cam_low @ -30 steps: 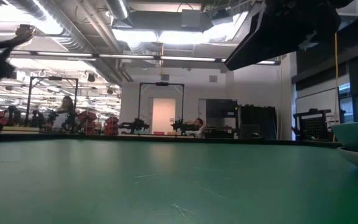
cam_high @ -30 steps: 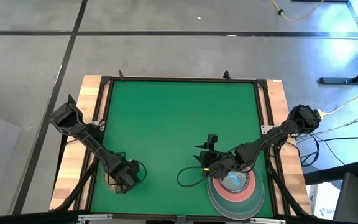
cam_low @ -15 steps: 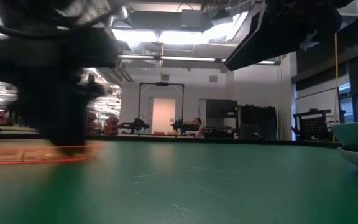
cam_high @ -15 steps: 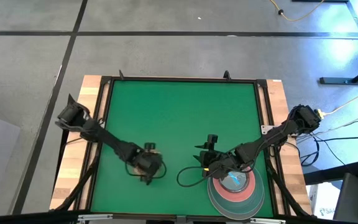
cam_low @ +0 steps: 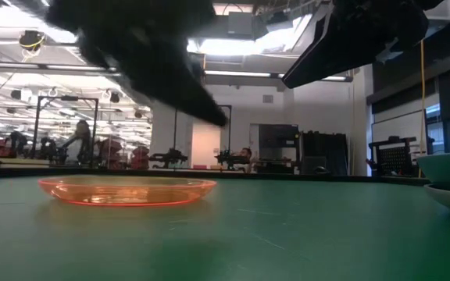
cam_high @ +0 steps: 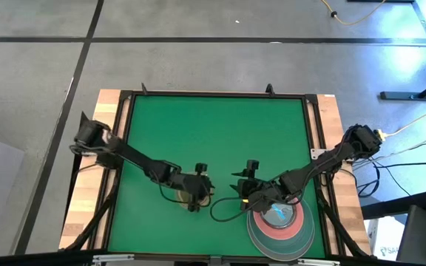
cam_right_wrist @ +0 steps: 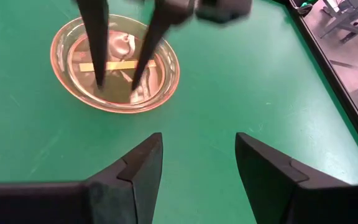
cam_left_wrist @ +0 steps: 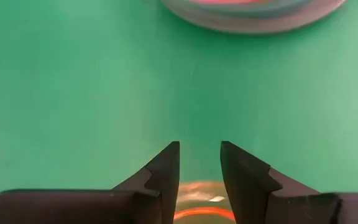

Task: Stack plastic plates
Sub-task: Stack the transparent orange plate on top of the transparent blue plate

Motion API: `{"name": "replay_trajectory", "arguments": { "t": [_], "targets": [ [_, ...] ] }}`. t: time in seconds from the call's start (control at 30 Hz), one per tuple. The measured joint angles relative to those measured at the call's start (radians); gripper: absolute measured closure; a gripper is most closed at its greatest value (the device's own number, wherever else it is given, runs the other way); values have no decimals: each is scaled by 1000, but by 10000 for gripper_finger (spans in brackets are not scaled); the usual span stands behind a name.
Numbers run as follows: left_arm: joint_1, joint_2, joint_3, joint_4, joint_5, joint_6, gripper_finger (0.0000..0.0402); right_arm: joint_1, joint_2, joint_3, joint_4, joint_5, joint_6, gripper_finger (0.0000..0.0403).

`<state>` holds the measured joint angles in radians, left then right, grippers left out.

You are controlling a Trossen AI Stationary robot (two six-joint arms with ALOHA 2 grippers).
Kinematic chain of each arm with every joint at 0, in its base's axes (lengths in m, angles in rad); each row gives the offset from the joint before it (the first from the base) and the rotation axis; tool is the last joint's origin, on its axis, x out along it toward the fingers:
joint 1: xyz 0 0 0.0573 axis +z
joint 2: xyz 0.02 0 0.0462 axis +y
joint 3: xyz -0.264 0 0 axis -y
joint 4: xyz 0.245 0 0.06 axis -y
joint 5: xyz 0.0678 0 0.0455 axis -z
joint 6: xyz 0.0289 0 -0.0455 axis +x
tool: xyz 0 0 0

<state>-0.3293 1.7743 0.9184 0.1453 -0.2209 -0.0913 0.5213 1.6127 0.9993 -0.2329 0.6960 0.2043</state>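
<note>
Nearly done — the left gripper [cam_high: 196, 193], jaws part open over an amber plate [cam_right_wrist: 115, 64], nears the plate stack [cam_high: 281, 225] where the right gripper [cam_high: 247, 186] waits, jaws spread.

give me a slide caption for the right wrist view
Left claw reaches into a small amber plate on the green table, seen past the open right claw.
</note>
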Motion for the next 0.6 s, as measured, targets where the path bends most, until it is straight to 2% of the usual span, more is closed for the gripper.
{"name": "replay_trajectory", "arguments": {
  "t": [0.17,0.3,0.4,0.6],
  "targets": [
    [-61,-139,13,-250,-2,-71,291,2,29,0,25,-7,-9,210],
    [-146,-214,-20,-397,-37,-197,292,0,106,0,139,-105,-120,210],
    [-198,-224,-98,-354,-99,-261,292,-12,173,0,264,-202,-227,210],
    [-206,-213,-287,-58,-199,-300,292,-83,291,12,471,-407,-357,210]
  ]
}}
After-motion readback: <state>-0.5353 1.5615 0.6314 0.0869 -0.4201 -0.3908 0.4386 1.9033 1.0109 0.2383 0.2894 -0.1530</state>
